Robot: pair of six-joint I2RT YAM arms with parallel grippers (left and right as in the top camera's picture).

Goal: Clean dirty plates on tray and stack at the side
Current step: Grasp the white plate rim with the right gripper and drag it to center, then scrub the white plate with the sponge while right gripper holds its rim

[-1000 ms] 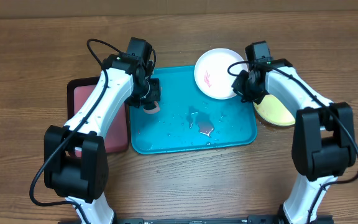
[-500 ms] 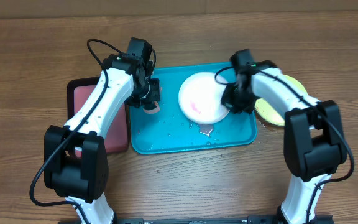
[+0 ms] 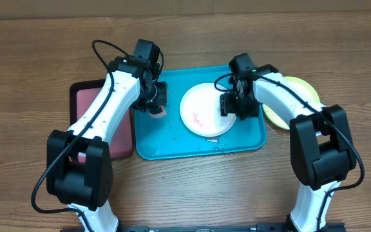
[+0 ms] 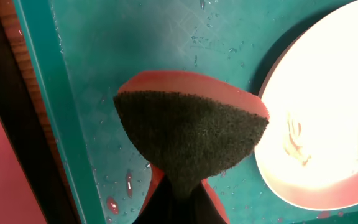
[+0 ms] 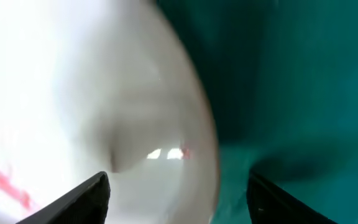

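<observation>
Right gripper (image 3: 228, 104) open around white plate (image 3: 201, 109) rim over tray (image 3: 172, 145); thin-edge grip risks slip. Left gripper (image 3: 154, 103) clamped on sponge (image 4: 191, 137), close to plate: collision risk.

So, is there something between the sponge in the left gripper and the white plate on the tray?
Nothing visible. The sponge sits just left of the white plate, with only bare wet tray between them. The right gripper is at the plate's far right edge.
</observation>
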